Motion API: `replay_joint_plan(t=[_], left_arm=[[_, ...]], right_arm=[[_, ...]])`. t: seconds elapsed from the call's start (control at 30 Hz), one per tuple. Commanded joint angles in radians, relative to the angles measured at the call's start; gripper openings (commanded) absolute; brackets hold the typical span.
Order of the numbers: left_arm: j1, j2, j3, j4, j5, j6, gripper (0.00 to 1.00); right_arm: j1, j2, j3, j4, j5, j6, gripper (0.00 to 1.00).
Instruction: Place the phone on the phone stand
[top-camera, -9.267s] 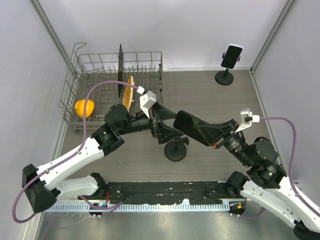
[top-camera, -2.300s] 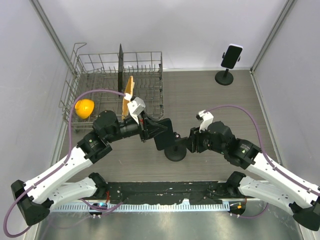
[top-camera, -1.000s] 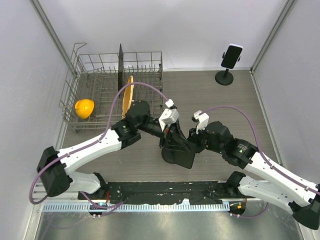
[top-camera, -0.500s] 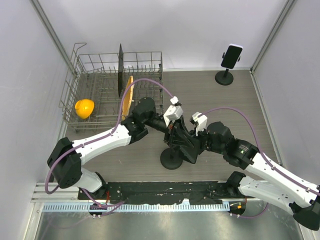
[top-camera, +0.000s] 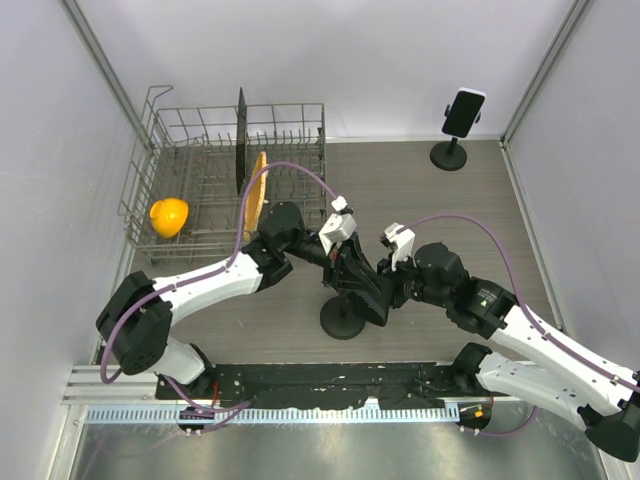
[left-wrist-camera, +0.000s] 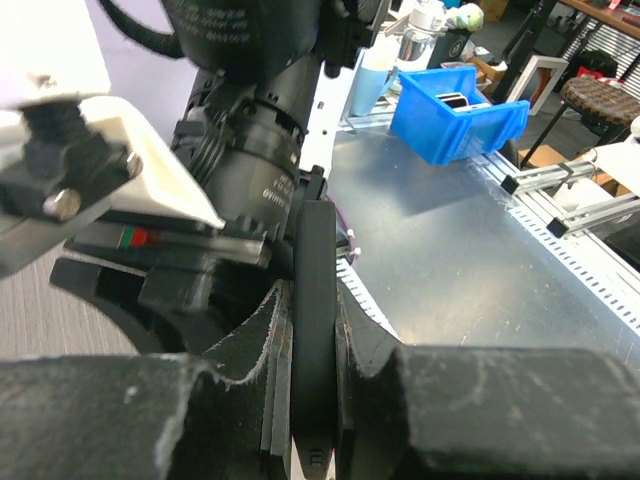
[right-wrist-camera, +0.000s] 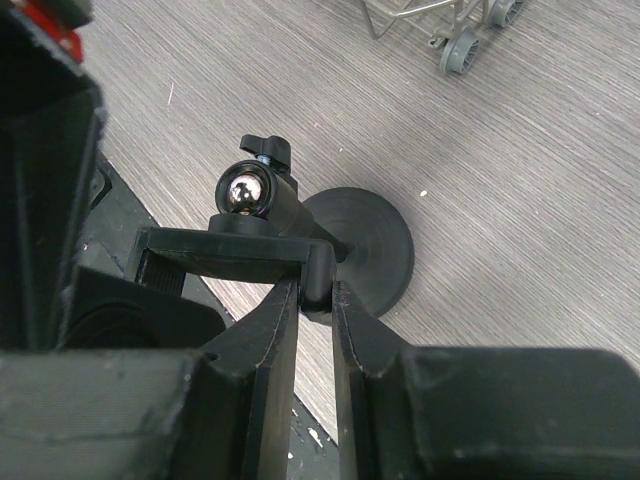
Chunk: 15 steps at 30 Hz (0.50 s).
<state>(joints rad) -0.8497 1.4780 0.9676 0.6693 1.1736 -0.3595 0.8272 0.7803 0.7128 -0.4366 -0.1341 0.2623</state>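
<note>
The black phone (top-camera: 370, 292) hangs tilted above the table's middle, just up and right of the phone stand's round black base (top-camera: 343, 321). My left gripper (top-camera: 350, 268) is shut on it; in the left wrist view the phone (left-wrist-camera: 314, 250) stands edge-on between the fingers of that gripper (left-wrist-camera: 313, 335). My right gripper (top-camera: 397, 288) comes in from the right and is shut on the phone stand's clamp bracket (right-wrist-camera: 225, 255), with the gripper (right-wrist-camera: 316, 295) above the base (right-wrist-camera: 372, 250). The stand's shiny ball joint (right-wrist-camera: 243, 193) shows beside the bracket.
A wire dish rack (top-camera: 200, 190) at the back left holds a yellow object (top-camera: 169, 216), an orange plate (top-camera: 256, 185) and a black plate (top-camera: 241, 140). Another stand (top-camera: 449, 155) carrying a second phone (top-camera: 463, 112) stands at the back right. Grey walls close in both sides.
The left gripper carried the phone up and right off the stand's base, which now shows. Over the last half second it shifted slightly left. The right gripper kept its hold.
</note>
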Motion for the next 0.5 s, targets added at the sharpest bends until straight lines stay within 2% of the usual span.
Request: replay_joint_plan(t=[0.0,0.17,0.33,0.47], left_arm=[[0.047,0.005,-0.021,0.141,-0.012,-0.001,0.00],[0.052,0.034,-0.001,0.081,0.006,0.034,0.00],[0.058,0.080,-0.012,0.223,0.018,-0.061,0.00],[0.069,0.077,-0.030,0.247,0.011,-0.075,0.00]], right_arm=[[0.000,-0.032,0.024,0.141,-0.055,0.006,0.00],[0.000,-0.035,0.014,0.150,-0.073,-0.003,0.00],[0.000,-0.030,0.007,0.160,-0.088,-0.006,0.01],[-0.002,-0.038,0.005,0.156,-0.081,-0.009,0.00]])
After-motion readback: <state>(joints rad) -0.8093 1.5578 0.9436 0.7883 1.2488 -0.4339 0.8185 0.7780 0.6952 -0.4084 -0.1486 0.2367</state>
